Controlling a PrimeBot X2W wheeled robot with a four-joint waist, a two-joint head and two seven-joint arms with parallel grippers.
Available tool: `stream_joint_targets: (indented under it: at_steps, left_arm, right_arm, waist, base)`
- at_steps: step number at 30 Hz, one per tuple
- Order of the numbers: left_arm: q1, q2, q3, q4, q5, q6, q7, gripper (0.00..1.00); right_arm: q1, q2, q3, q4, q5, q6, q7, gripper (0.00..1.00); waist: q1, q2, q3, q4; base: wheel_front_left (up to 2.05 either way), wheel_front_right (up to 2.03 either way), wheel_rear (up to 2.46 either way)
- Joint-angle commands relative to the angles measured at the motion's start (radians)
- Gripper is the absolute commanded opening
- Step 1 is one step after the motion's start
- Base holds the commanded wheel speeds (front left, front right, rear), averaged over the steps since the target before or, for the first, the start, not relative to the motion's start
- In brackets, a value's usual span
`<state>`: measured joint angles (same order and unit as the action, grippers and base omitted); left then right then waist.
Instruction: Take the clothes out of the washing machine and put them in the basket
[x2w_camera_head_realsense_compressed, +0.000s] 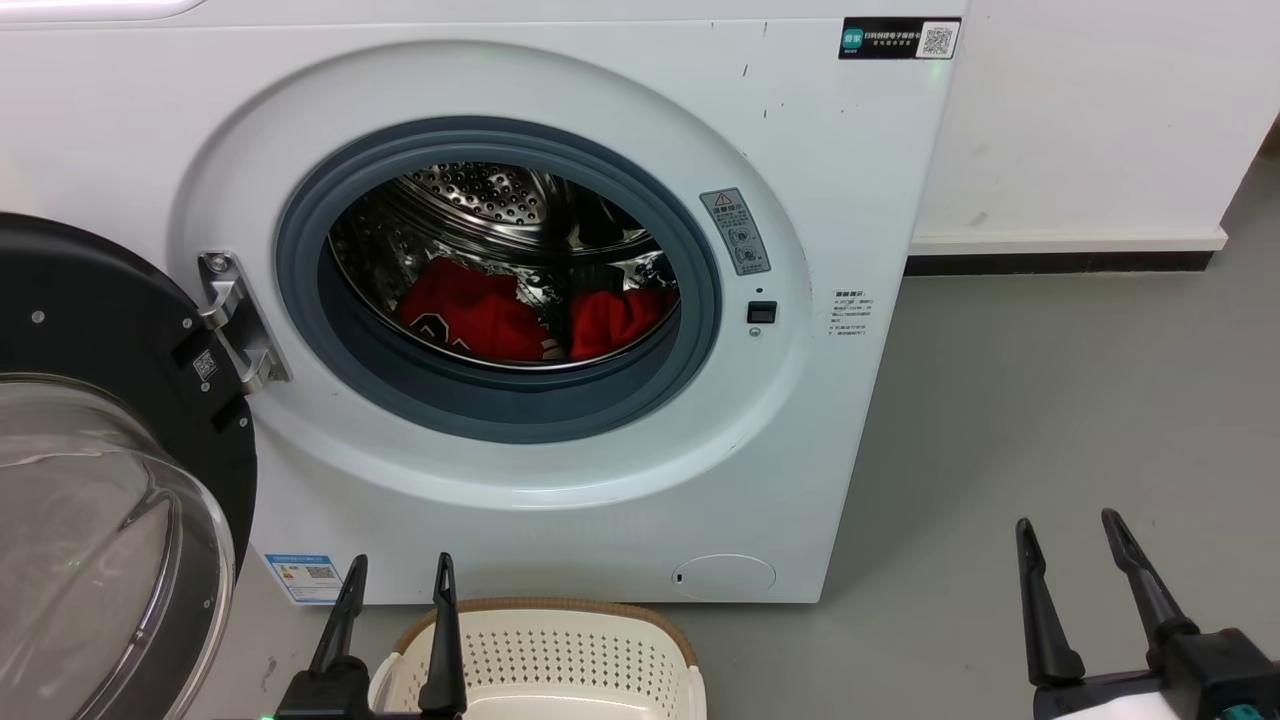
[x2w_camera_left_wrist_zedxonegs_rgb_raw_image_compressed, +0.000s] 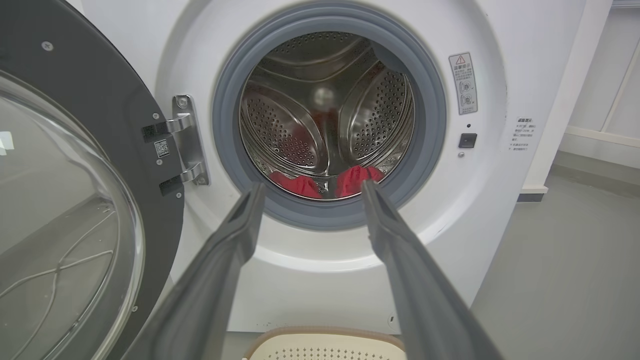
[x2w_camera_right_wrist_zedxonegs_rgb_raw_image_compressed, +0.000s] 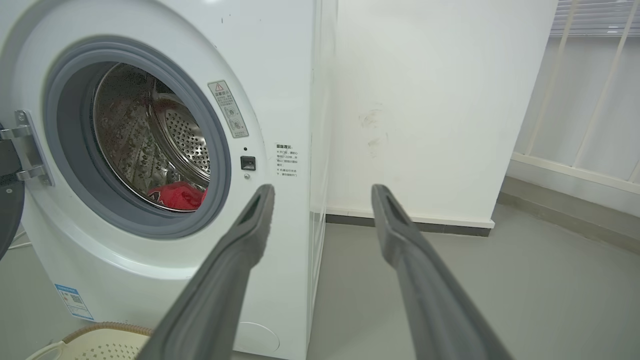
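The white washing machine (x2w_camera_head_realsense_compressed: 560, 90) stands with its black-rimmed glass door (x2w_camera_head_realsense_compressed: 90, 500) swung open to the left. Two red clothes lie at the bottom of the steel drum: one with printed lettering (x2w_camera_head_realsense_compressed: 465, 315) on the left, another (x2w_camera_head_realsense_compressed: 615, 318) on the right; both (x2w_camera_left_wrist_zedxonegs_rgb_raw_image_compressed: 300, 185) (x2w_camera_left_wrist_zedxonegs_rgb_raw_image_compressed: 357, 179) show low in the left wrist view. The cream basket (x2w_camera_head_realsense_compressed: 545, 655) sits on the floor in front of the machine. My left gripper (x2w_camera_head_realsense_compressed: 400, 580) is open above the basket's left end. Over the floor to the machine's right, my right gripper (x2w_camera_head_realsense_compressed: 1070, 540) is open and holds nothing.
Grey floor (x2w_camera_head_realsense_compressed: 1050, 400) stretches right of the machine toward a white wall (x2w_camera_head_realsense_compressed: 1100, 120) with a dark skirting. The open door takes up the space at lower left. White vertical bars (x2w_camera_right_wrist_zedxonegs_rgb_raw_image_compressed: 600, 100) stand further right.
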<state>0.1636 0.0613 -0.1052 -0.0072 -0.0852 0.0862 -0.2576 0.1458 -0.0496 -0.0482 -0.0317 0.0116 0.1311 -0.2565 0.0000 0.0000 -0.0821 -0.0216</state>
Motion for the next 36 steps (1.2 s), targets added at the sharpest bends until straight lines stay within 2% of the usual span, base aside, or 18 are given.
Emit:
stream_joint_targets:
  at_steps: [1,7,19,25,26,30,36]
  left_arm:
    - [0.010,0.001,0.002,0.002,0.023,-0.004,-0.006,1.00]
    - [0.011,-0.005,0.003,0.017,0.052,-0.013,-0.008,1.00]
    - [0.007,-0.010,0.019,0.022,0.042,-0.033,-0.008,1.00]
    - [-0.007,-0.010,0.025,0.031,0.051,-0.053,-0.008,1.00]
    - [-0.031,0.000,0.035,0.045,0.058,-0.070,-0.008,1.00]
    - [-0.091,0.021,0.046,0.102,0.046,-0.119,-0.008,1.00]
    - [-0.323,0.117,0.066,0.190,0.049,-0.177,-0.008,1.00]
  right_arm:
    - [0.010,-0.001,0.000,0.010,-0.024,-0.001,-0.008,1.00]
    - [0.002,-0.001,0.001,0.041,-0.056,-0.001,-0.009,1.00]
    - [-0.011,-0.001,0.004,0.043,-0.041,-0.001,-0.009,1.00]
    - [-0.017,-0.001,-0.017,0.061,-0.030,-0.001,-0.009,1.00]
    - [-0.030,-0.001,-0.016,0.061,-0.031,-0.001,-0.009,1.00]
    - [-0.043,-0.001,-0.029,0.067,-0.011,-0.001,-0.009,1.00]
    - [-0.104,-0.001,-0.003,0.047,0.018,-0.001,-0.009,1.00]
  waist:
    - [0.0000,0.0000,-0.001,0.000]
    - [0.0000,0.0000,-0.002,0.001]
    - [0.0000,0.0000,-0.001,-0.002]
    - [0.0000,0.0000,0.023,-0.026]
    - [0.0000,0.0000,0.052,-0.055]
    - [0.0000,0.0000,0.113,-0.098]
    - [0.0000,0.0000,0.300,-0.176]
  base:
    - [0.00,0.00,0.00]
    - [0.00,0.00,0.00]
    - [0.00,0.00,0.00]
    - [0.00,0.00,0.00]
    - [0.00,0.00,0.00]
    - [0.00,0.00,0.00]
    - [0.00,0.00,0.00]
